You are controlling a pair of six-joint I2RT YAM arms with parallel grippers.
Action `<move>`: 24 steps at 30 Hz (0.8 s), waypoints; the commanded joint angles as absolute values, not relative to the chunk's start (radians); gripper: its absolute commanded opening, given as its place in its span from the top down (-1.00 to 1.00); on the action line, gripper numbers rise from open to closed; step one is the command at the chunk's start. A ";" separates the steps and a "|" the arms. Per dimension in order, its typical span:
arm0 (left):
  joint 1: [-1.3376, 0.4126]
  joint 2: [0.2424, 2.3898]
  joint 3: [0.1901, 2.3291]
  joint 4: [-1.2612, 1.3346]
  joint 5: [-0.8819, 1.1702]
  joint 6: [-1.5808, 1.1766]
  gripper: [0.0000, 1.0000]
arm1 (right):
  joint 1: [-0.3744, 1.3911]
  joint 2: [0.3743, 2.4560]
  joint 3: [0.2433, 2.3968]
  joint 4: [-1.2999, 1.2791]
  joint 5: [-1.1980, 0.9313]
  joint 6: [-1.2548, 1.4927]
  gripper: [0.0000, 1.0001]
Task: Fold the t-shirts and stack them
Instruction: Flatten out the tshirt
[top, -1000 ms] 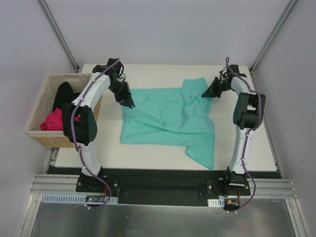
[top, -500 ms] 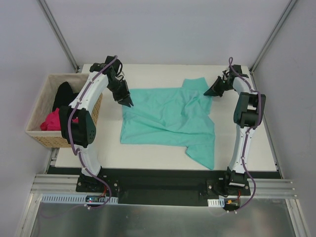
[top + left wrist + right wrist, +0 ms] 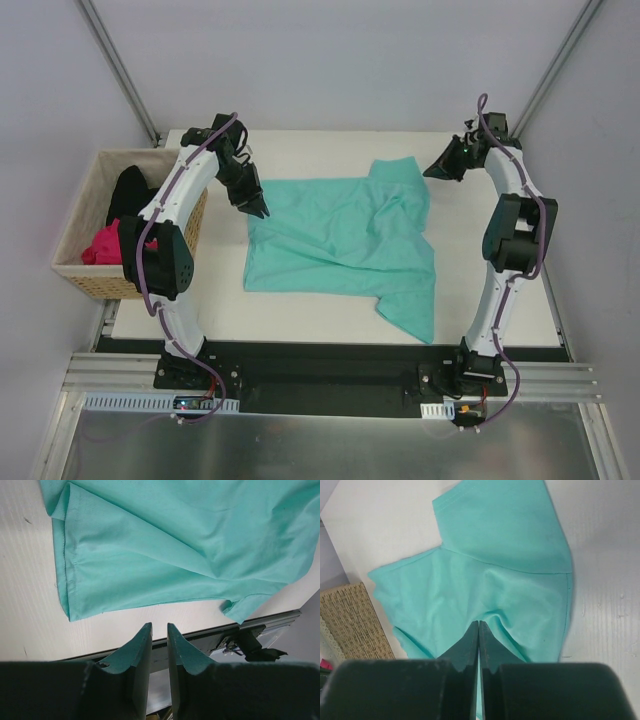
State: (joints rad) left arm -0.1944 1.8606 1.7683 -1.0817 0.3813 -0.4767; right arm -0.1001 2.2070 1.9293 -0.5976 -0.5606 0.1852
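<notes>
A teal t-shirt (image 3: 340, 240) lies spread and wrinkled on the white table (image 3: 310, 150), with one sleeve (image 3: 398, 172) at the back and a corner hanging toward the near edge. A magenta t-shirt (image 3: 103, 243) and a black t-shirt (image 3: 128, 190) sit bunched in the basket. My left gripper (image 3: 262, 210) hovers at the teal shirt's back left corner; its jaws stand slightly apart with nothing between them (image 3: 159, 626). My right gripper (image 3: 432, 172) hangs just right of the sleeve, shut and empty (image 3: 478, 623), above the teal cloth (image 3: 505, 545).
A woven wicker basket (image 3: 90, 275) stands off the table's left edge, also seen in the right wrist view (image 3: 350, 620). The metal frame rail (image 3: 260, 625) runs along the near edge. Grey walls enclose the back and sides.
My right gripper has lifted and drawn back to the right, away from the sleeve. My left gripper has stayed about where it was. The teal shirt has not moved.
</notes>
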 commanded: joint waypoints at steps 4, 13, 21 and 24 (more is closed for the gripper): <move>-0.190 1.784 1.770 -1.112 0.370 -0.459 0.64 | -0.106 2.140 1.760 -0.548 -0.566 0.179 0.98; -0.190 1.752 1.744 -1.111 0.357 -0.477 0.64 | -0.106 2.155 1.701 -0.503 -0.581 0.199 0.98; -0.202 1.752 1.746 -1.111 0.351 -0.497 0.64 | -0.106 2.161 1.663 -0.500 -0.565 0.209 0.98; -0.206 1.755 1.753 -1.109 0.348 -0.503 0.64 | -0.107 2.167 1.641 -0.486 -0.565 0.219 0.98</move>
